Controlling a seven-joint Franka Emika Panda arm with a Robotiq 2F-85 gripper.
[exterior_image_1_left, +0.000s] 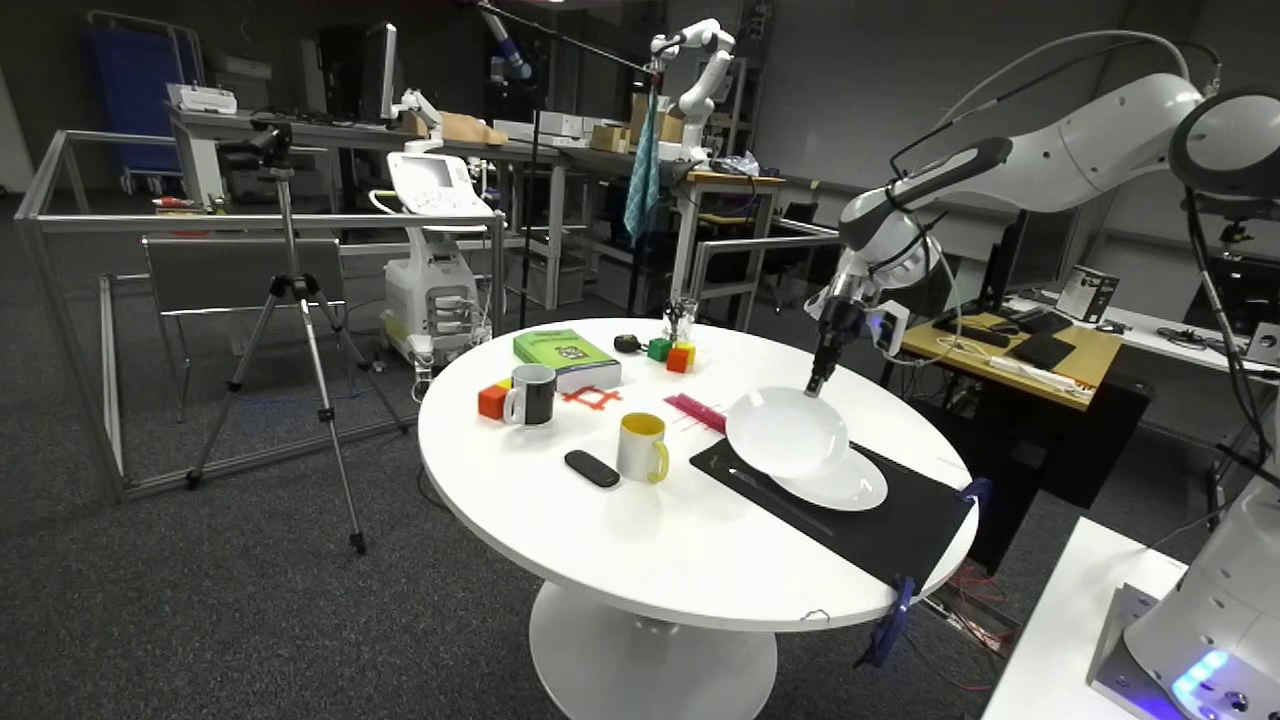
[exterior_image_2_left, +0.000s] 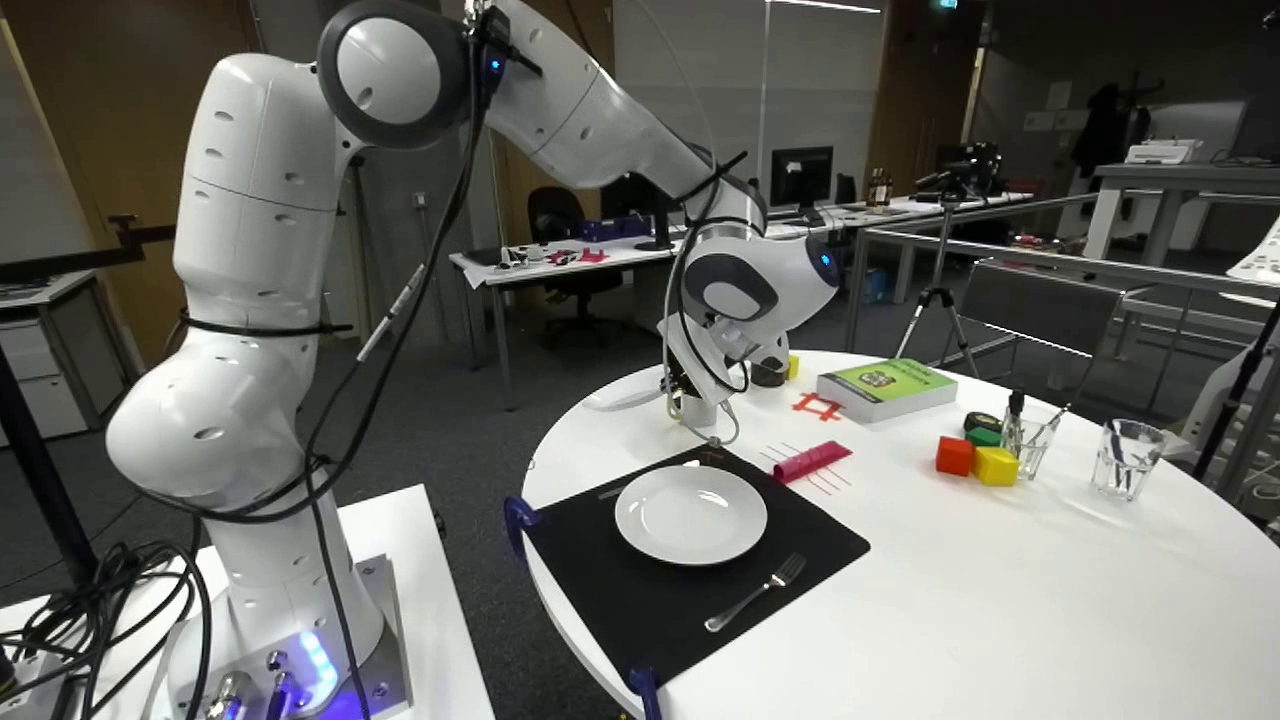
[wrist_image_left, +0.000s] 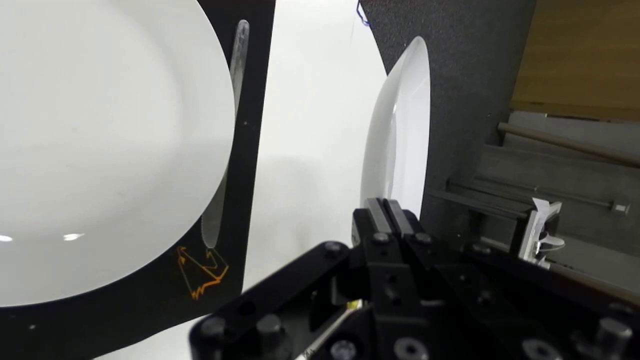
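Big white tabletop (exterior_image_1_left: 600, 520) first, black mat (exterior_image_2_left: 605, 585) spread on it. And there's the tilted plate (exterior_image_1_left: 785, 430), held out above the mat, partly over the flat plate! Trouble could come right here: gripped at the rim only, with its weight all out to one side, it may well twist or slip, and a drop could land on the mat or the plate below. Swing it low across the mat and it might clip the flat plate (exterior_image_2_left: 690, 515) there. On to the hand (wrist_image_left: 383, 201): fingers together, hardly any gap, clamped on the tilted plate's rim, touching nothing else that shows.
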